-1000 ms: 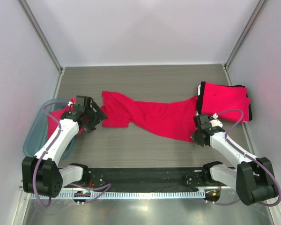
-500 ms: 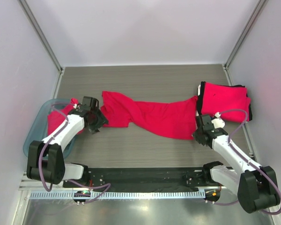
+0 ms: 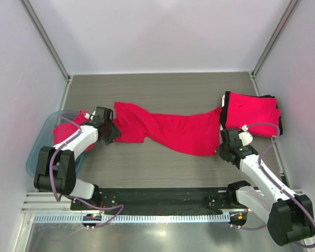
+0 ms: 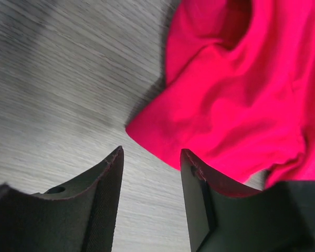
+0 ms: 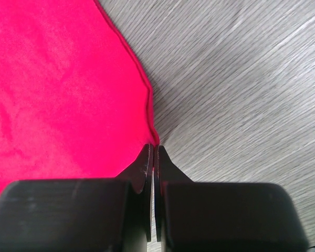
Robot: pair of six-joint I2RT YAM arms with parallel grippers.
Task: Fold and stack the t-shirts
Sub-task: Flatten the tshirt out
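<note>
One red t-shirt (image 3: 170, 128) lies spread and rumpled across the middle of the table. Its lower left corner (image 4: 147, 131) sits just ahead of my left gripper (image 4: 151, 157), which is open with only bare table between the fingers (image 4: 107, 199). In the top view the left gripper (image 3: 113, 135) is at that corner. My right gripper (image 5: 154, 149) is shut on the shirt's lower right hem (image 5: 142, 84), low on the table (image 3: 221, 151). A folded t-shirt (image 3: 250, 113) lies at the back right. Another t-shirt (image 3: 60, 134) is bunched in the bin.
A translucent teal bin (image 3: 35, 152) stands at the left edge, beside the left arm. White walls close in the table on three sides. A black rail (image 3: 157, 199) runs along the near edge between the arm bases.
The left gripper has moved right to the spread shirt's left corner and its jaws have narrowed. The right gripper has lifted slightly, staying shut on the hem.
</note>
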